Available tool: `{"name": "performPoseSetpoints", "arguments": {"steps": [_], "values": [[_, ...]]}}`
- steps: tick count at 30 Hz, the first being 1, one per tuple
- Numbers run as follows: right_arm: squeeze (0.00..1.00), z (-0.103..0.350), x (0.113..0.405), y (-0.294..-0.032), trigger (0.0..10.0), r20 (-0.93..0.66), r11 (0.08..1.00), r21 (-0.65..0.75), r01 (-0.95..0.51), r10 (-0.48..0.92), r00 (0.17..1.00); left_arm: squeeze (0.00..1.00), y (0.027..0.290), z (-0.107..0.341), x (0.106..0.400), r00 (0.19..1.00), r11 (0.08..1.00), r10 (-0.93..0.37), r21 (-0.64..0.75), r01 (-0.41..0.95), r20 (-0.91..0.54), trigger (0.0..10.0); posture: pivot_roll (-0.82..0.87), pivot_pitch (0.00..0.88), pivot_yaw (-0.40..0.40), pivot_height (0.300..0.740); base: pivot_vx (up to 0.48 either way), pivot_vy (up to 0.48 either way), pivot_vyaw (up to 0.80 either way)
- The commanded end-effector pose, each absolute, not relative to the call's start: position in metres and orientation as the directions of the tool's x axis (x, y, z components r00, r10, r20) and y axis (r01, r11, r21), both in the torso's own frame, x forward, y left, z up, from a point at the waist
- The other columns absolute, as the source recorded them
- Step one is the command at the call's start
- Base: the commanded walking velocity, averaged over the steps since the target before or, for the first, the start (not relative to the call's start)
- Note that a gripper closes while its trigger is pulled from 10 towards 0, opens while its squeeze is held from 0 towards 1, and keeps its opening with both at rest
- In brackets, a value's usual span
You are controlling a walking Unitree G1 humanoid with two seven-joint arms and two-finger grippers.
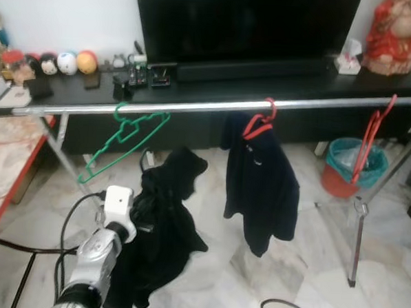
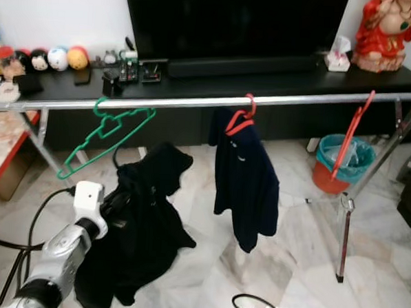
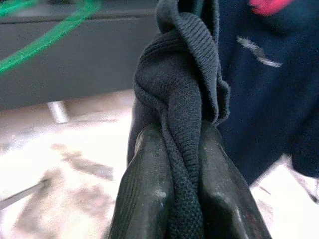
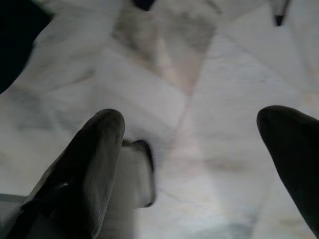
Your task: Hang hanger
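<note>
Our left tool [image 3: 184,199] is clamped on a black sweater [image 1: 162,221] near-left of the rail [image 1: 194,106], below the green hanger [image 1: 123,139]. The knit (bunched) could slip free. Right tool [image 4: 192,164] gapes over floor.

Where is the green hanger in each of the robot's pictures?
Left eye view: green hanger hangs tilted on the silver rail, left of the navy top.
Right eye view: same spot, on the rail's left part.
Left wrist view: a blurred green curve beyond the black knit cloth.
Right wrist view: floor, no hanger.
Shared landmark: the navy top.
</note>
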State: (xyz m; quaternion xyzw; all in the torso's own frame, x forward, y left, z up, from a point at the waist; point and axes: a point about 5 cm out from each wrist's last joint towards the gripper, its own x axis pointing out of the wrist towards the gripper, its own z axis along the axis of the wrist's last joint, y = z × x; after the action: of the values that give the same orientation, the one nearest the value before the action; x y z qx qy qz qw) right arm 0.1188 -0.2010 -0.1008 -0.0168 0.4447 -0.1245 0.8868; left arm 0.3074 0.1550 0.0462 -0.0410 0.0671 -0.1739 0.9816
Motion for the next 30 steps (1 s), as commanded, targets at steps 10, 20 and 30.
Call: {"name": "performPoseSetpoints", "arguments": {"steps": [10,20,30], "values": [[0.0,-0.0996,0.1251,-0.1948,10.0,-0.778,0.971,-0.121,0.208,-0.223,0.588,0.0,0.1592,0.0575,0.3171,0.928,0.933,-0.358,-0.075,0.352,-0.099,10.0,-0.07,0.0,0.052,0.74,0.345,0.0,0.0],[0.0,-0.1001,0.1253,-0.1915,10.0,-0.782,0.975,-0.098,0.199,-0.199,0.59,0.0,0.1573,0.0561,0.3172,0.928,0.933,-0.358,-0.076,0.351,-0.107,10.0,-0.06,0.0,0.046,0.74,0.345,0.0,0.0],[0.0,-0.1001,0.1259,-0.1941,10.0,-0.788,0.977,-0.083,0.196,-0.185,0.587,0.0,0.1582,0.0561,0.3179,0.931,0.937,-0.347,-0.076,0.34,-0.111,10.0,-0.06,0.0,0.047,0.74,0.304,0.0,0.0]]}}
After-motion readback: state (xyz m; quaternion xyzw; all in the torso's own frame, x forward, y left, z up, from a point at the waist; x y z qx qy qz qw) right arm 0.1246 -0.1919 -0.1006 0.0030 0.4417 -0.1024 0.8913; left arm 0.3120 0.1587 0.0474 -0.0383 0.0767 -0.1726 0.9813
